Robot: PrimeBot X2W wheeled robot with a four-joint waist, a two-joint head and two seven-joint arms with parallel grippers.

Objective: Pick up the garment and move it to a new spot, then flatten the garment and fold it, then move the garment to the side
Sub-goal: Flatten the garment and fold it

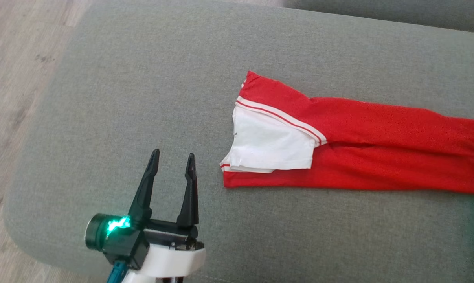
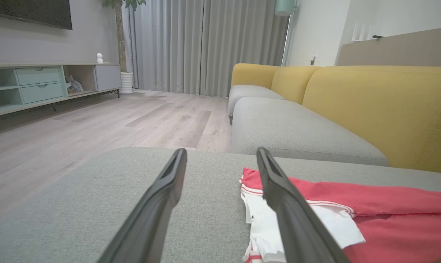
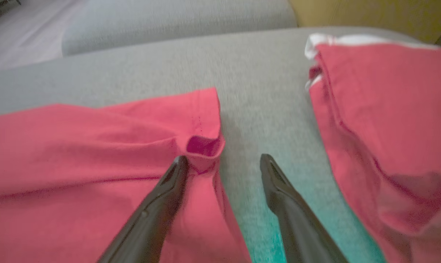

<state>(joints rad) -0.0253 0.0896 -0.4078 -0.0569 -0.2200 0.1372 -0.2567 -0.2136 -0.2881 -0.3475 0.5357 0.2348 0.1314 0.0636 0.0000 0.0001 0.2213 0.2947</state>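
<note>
The garment (image 1: 378,149) is red with white striped trim and a white inner panel turned out at its left end. It lies flat and long on the grey cushion (image 1: 142,78), running off the head view's right edge. My left gripper (image 1: 173,154) is open above bare cushion, just left of the garment's white end. In the left wrist view the left gripper (image 2: 222,151) holds nothing, and the garment (image 2: 388,204) lies to the right of its right finger. My right gripper (image 3: 224,157) is open over grey fabric between the garment's right end and another, folded red garment. Its left fingertip is at a rolled hem.
The cushion's rounded left and near edges drop to a wood floor (image 1: 9,118). Beyond it stands a sofa with a yellow back (image 2: 381,109) and a grey seat (image 2: 297,135). A low cabinet (image 2: 41,84) lines the far wall.
</note>
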